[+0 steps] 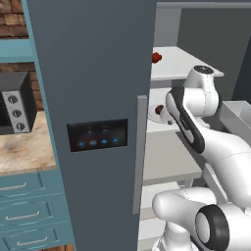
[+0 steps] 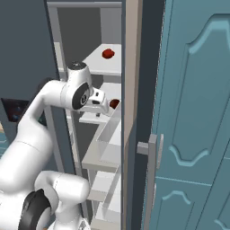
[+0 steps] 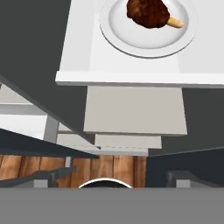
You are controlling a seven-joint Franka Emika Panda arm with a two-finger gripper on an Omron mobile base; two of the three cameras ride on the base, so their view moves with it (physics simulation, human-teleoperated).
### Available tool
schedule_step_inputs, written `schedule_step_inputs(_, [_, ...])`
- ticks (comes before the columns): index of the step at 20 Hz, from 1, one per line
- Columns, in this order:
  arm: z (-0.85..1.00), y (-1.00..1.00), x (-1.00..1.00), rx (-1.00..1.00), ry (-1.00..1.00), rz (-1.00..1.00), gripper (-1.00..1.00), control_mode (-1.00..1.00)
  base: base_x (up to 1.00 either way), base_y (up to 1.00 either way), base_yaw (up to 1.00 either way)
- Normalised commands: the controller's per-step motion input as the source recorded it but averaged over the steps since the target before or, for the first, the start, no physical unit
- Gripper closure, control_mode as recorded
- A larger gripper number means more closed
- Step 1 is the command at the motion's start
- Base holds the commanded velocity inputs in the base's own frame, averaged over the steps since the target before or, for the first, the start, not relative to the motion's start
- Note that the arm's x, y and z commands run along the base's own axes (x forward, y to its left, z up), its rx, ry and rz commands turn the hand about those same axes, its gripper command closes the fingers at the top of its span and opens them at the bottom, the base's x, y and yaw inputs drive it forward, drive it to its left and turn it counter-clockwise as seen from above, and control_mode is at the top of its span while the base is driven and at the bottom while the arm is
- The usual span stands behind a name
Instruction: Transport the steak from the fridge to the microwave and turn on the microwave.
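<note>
Steak (image 3: 148,13): one dark reddish-brown lump w/ a pale bone end sticking out, sitting on one white round plate (image 3: 131,41) on a white fridge (image 1: 93,73) shelf (image 3: 131,72). One smaller bright red item (image 1: 156,57) on the shelf above. Hand (image 3: 118,177) is near the steak shelf's front edge, fingers wide apart, nothing btwn them. One black oven (image 1: 14,103) w/ 3 silver knobs on the counter (image 1: 24,152), left of the fridge door.

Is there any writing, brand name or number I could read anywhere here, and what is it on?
No readable words, brands or numbers.
Fridge door panel: glowing blue icons with faint marks above, too small and blurred to read.
Small black oven: round silver knobs, no legible markings.
</note>
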Motion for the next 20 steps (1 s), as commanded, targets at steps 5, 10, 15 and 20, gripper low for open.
schedule_step_inputs(5, [-0.34, -0.12, 0.01, 0.00, -0.14, 0.04, -1.00, -1.00, 0.00, 0.00, 0.00])
schedule_step_inputs(10, [-0.13, -0.08, 0.08, -0.01, -0.19, 0.03, -1.00, -1.00, 0.00, 0.00, 0.00])
schedule_step_inputs(15, [-0.05, -0.06, 0.15, -0.02, -0.16, 0.01, -1.00, -1.00, 0.00, 0.00, 0.00])
schedule_step_inputs(20, [0.00, -0.18, 0.29, 0.00, -0.06, 0.00, -1.00, -1.00, 0.00, 0.00, 0.00])
